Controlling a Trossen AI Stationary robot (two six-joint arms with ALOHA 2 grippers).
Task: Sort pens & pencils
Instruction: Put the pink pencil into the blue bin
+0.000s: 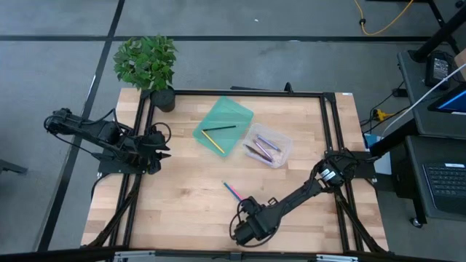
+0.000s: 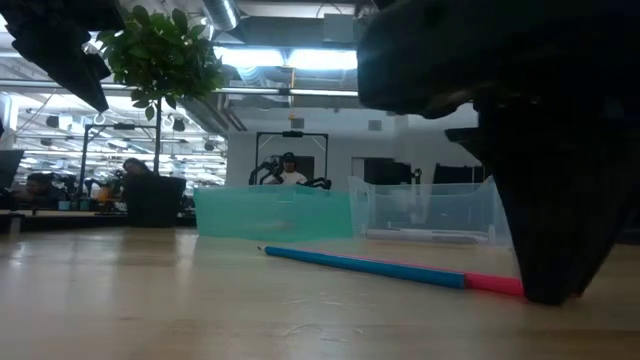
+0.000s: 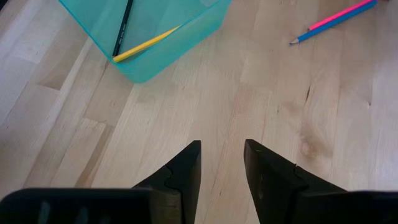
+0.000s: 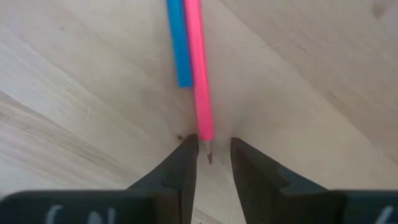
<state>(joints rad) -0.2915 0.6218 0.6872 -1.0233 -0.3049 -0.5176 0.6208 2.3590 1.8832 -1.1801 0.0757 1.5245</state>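
Your pink pencil point(image 4: 200, 87) and blue pencil point(image 4: 179, 46) lie side by side, touching, on the bare wood toward the front middle of the counter point(image 1: 182, 196). In the right wrist view the pink one's sharpened tip sits right in the gap of your right hand point(image 4: 209, 163). That hand is low over the counter near the front edge, its fingers point(image 4: 182, 168) set narrow, just either side of the tip and not yet closed on it. In the low view the pair runs flat along the wood, blue end toward the bins, pink end beside the dark hand.

Further back, toward the middle of the rear half, stands the teal bin point(image 1: 226, 116), holding a yellow pencil point(image 1: 213, 141) and a black pencil point(image 1: 220, 129) that cross at an angle. Just beside it on the right is the clear bin point(image 1: 282, 145), holding several pens point(image 1: 263, 148) in lavender, brown and grey-blue tones; you cannot count them surely.

Your left hand point(image 3: 222, 163) waits above the left edge of the counter, fingers a narrow way apart and holding nothing, pointing toward the teal bin.

A potted plant point(image 1: 149, 65) stands at the rear left corner.
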